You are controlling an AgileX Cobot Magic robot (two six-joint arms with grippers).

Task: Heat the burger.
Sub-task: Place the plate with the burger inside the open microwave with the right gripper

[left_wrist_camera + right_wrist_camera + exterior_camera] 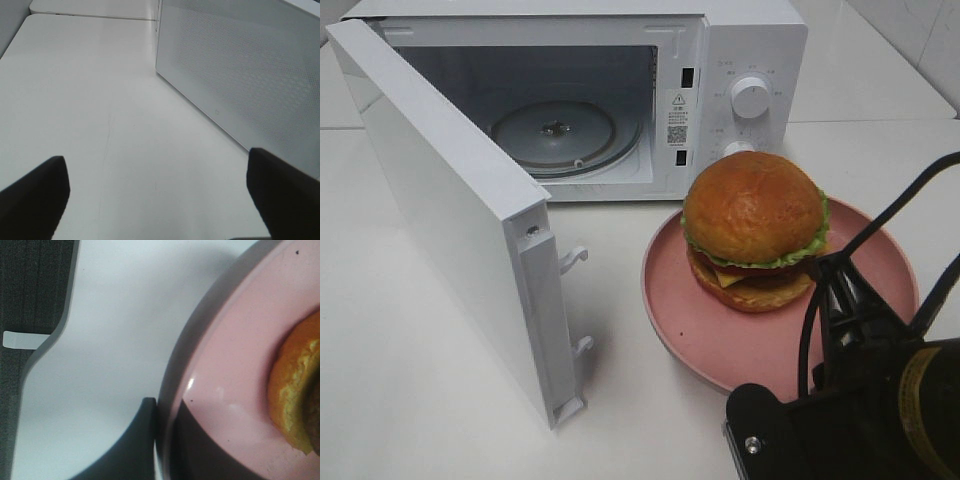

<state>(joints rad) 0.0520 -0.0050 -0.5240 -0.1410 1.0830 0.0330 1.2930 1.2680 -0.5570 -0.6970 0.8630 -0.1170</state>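
Burger (755,225) on pink plate (695,320); microwave (750,40) sticker (677,117), seemingly a warning, unreadable.

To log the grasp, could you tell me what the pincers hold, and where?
Right pincer grips the pink plate by its rim; left pincer is open, empty.

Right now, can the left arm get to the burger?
Probably not directly. The left gripper is open beside the outer face of the open microwave door, and the burger sits on its pink plate on the door's other side.
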